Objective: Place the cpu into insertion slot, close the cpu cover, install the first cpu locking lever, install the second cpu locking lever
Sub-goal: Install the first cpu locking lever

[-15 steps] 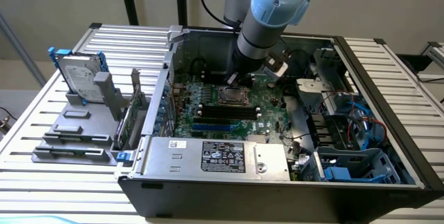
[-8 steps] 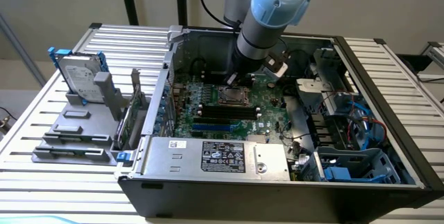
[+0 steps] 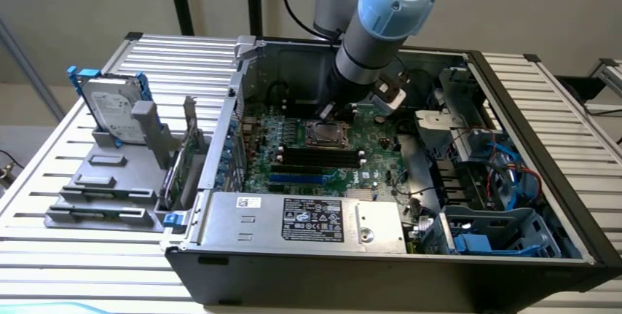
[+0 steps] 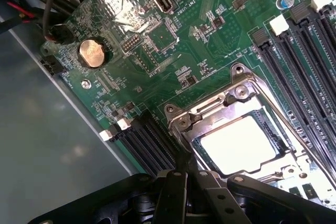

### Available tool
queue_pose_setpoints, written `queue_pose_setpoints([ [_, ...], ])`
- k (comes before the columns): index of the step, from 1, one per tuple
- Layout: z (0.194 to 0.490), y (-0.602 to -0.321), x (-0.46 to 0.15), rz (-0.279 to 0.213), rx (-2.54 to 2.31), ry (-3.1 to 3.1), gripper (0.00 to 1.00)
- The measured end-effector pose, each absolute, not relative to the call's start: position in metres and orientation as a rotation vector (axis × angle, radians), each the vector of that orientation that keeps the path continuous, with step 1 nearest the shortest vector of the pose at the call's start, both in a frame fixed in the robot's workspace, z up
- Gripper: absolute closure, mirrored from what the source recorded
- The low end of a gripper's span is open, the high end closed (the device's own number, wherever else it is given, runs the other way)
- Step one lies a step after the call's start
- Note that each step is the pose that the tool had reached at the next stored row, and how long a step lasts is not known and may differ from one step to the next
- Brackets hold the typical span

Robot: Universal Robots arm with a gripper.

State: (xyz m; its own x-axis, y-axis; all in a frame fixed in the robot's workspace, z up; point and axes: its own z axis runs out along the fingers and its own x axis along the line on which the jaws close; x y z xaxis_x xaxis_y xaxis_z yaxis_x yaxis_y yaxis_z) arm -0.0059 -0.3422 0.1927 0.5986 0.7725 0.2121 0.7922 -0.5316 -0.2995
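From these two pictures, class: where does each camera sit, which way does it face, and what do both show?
Exterior view: off the arm, above the open computer case, looking down; the arm reaches in.
Wrist view: on the wrist, close over the motherboard; the gripper shows dark.
Shared: the cpu under the cpu cover, beside memory slots.

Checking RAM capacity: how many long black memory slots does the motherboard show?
About 8, in two banks, one on each side of the cpu socket. Others may be hidden.
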Motion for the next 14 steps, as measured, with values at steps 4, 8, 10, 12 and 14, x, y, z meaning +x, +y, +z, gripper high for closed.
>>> queue_pose_setpoints([
  [4, 0.1926, -0.3425, -0.0022, -0.071, -2.462, -1.262, 0.89],
  [8, 0.1926, -0.3428, 0.0003, -0.070, -2.458, -1.266, 0.89],
  [10, 0.1924, -0.3428, 0.0009, -0.070, -2.456, -1.268, 0.89],
  [12, 0.1922, -0.3429, 0.0010, -0.070, -2.453, -1.270, 0.89],
  [14, 0.1917, -0.3428, 0.0011, -0.071, -2.450, -1.273, 0.89],
])
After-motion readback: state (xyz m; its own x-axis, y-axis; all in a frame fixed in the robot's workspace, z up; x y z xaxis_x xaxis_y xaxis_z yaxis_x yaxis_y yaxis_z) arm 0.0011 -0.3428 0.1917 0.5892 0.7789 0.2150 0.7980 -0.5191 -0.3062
